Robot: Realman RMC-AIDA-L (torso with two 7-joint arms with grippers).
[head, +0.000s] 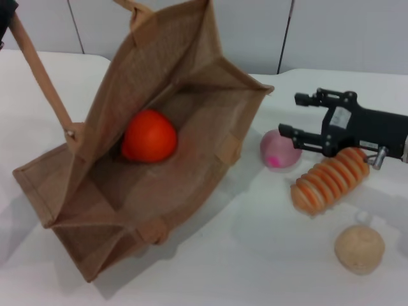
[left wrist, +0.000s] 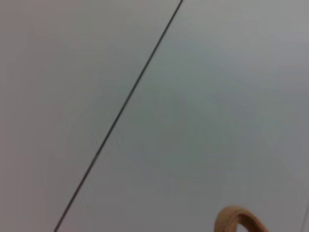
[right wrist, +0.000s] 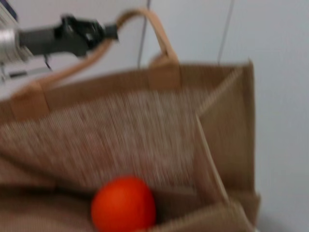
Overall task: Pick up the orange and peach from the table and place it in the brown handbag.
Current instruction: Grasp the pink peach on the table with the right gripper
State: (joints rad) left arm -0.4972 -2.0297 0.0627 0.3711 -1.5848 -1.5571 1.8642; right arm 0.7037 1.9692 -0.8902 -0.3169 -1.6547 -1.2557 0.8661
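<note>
The brown handbag (head: 191, 76) lies tipped open on the white table, mouth toward me. The orange (head: 149, 136) rests inside it and also shows in the right wrist view (right wrist: 123, 205). The peach (head: 278, 151) sits on the table just right of the bag. My right gripper (head: 294, 117) is open and empty, right beside the peach, with one fingertip (head: 287, 132) close to it. My left gripper (right wrist: 91, 32) is at the far left, shut on one bag handle (head: 39, 70) and holding it up. A handle loop (left wrist: 236, 220) shows in the left wrist view.
An orange-and-cream spiral bread (head: 331, 178) lies under the right gripper's body. A beige rough ball (head: 359, 248) sits nearer me on the right. Grey wall panels (head: 344, 32) stand behind the table.
</note>
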